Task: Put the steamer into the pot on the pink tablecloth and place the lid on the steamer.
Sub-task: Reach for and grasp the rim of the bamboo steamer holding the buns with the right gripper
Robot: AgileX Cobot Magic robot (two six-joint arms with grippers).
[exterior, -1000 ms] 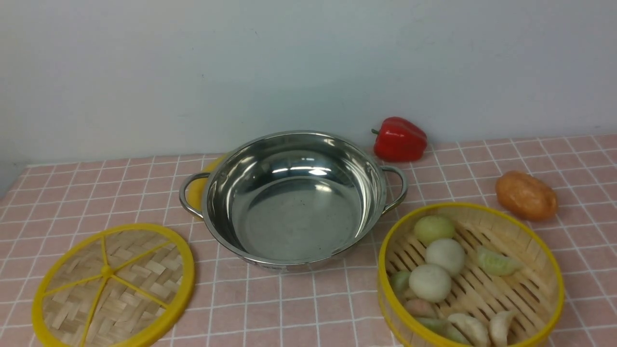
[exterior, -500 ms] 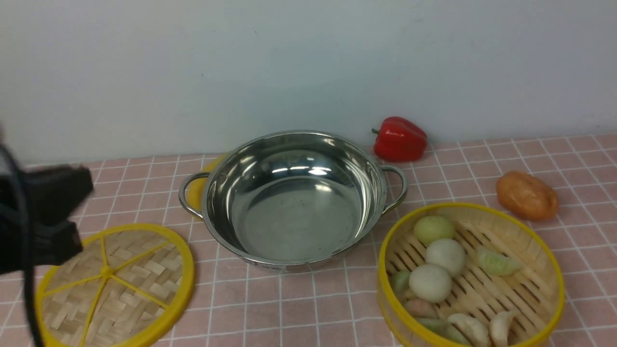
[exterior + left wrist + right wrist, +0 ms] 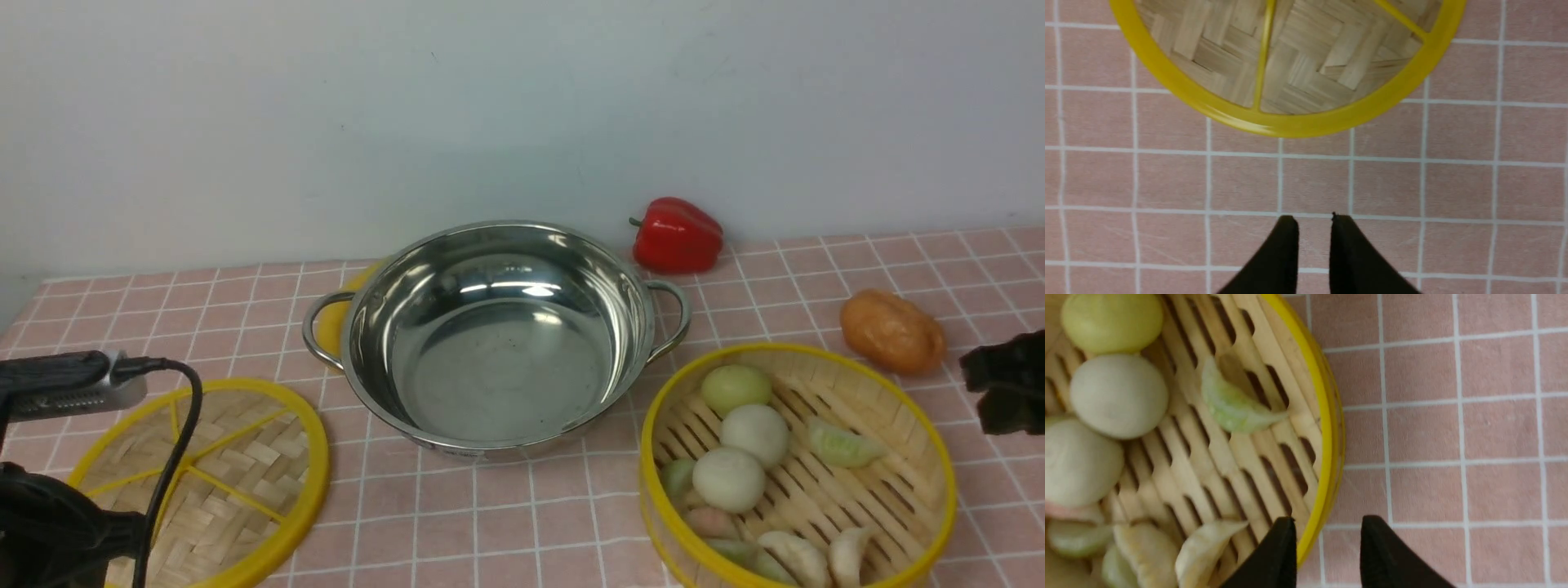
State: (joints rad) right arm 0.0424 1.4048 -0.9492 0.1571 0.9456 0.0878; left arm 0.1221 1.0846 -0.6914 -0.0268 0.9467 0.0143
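Note:
The shiny steel pot [image 3: 498, 343] stands empty in the middle of the pink tablecloth [image 3: 531, 514]. The lid [image 3: 200, 478] lies flat to its left and also shows in the left wrist view [image 3: 1290, 61]. The steamer [image 3: 914, 441] sits to the pot's right, holding buns and dumplings. My left gripper [image 3: 1314, 220] hovers over bare cloth just off the lid's rim, its jaws a narrow gap apart and empty. My right gripper [image 3: 984, 388] is at the steamer's right side. In the right wrist view it [image 3: 1329, 520] is open, and the steamer's yellow rim [image 3: 1327, 428] runs between its fingers.
A red bell pepper [image 3: 678, 235] lies by the wall behind the pot. An orange potato-like item [image 3: 891, 331] lies behind the steamer, close to my right gripper. A yellow object [image 3: 335, 322] peeks out behind the pot's left handle. My left arm's body and cable [image 3: 167, 457] overhang the lid.
My left arm came in from the left and moved down over the lid's near side. My right gripper entered at the right edge beside the steamer. Pot, lid and steamer have not moved.

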